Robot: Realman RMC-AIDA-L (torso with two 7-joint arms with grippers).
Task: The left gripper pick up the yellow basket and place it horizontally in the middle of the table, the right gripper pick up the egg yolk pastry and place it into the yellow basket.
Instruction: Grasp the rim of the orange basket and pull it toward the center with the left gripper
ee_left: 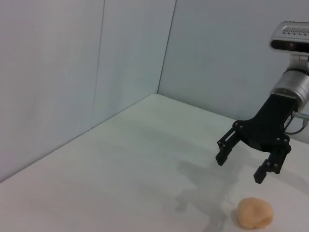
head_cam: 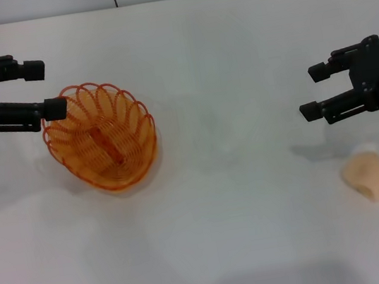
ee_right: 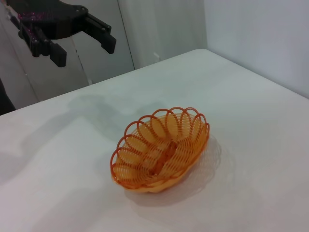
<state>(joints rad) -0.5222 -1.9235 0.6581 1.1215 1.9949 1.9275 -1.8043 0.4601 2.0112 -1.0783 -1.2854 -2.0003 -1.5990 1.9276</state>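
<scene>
We see the left gripper [head_cam: 40,89] hovering at the table's [head_cam: 246,233] left side with its fingers spread and empty, the lower fingertip appearing over the rim of the single yellow basket [head_cam: 101,136], while the right gripper [head_cam: 314,91] hangs at the right side, fingers likewise apart and holding nothing. One egg yolk pastry [head_cam: 368,176] lies just below that gripper near the right edge. Between basket and pastry we find a wide bare stretch of white surface.
</scene>
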